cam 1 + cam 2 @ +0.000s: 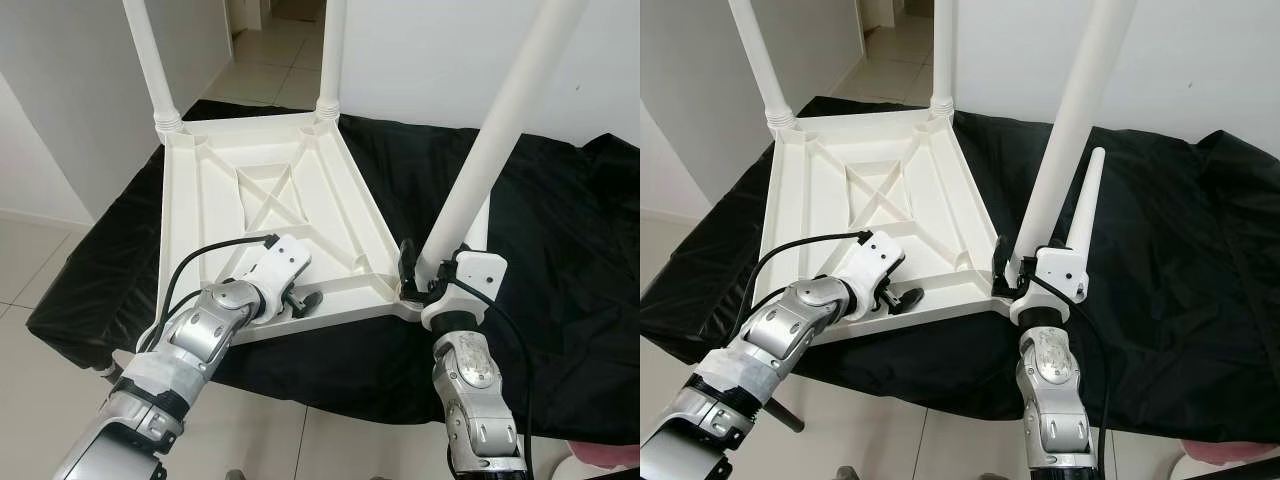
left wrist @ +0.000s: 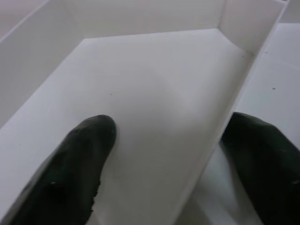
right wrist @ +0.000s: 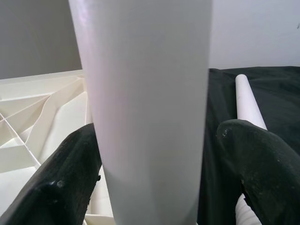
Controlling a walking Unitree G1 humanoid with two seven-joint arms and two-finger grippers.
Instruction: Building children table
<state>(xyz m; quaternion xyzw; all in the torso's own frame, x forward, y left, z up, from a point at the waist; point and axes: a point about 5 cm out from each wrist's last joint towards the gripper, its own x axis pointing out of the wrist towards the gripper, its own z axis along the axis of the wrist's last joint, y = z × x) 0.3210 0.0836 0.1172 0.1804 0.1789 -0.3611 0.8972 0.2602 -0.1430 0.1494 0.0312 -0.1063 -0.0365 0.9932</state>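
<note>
The white tabletop (image 1: pixel 270 215) is lying upside down on a black cloth (image 1: pixel 1160 260), two legs (image 1: pixel 150 65) standing at its far corners; the right gripper (image 1: pixel 420 280) is sitting at the near right corner with its jaws open around the base of a third leg (image 1: pixel 490 150), which is leaning rather than standing straight. The right wrist view is showing that leg (image 3: pixel 145 112) between the open black fingers (image 3: pixel 65 183), and a loose fourth leg (image 3: pixel 248 105) lying on the cloth just beyond the fingers; in the left eye view most of that loose leg is hiding behind the leaning one. The left gripper (image 1: pixel 895 297) is resting at the near edge; the left wrist view is showing its jaws apart, one finger (image 2: pixel 75 168) on either side of an upright rib (image 2: pixel 225 126), whether touching it I cannot tell.
</note>
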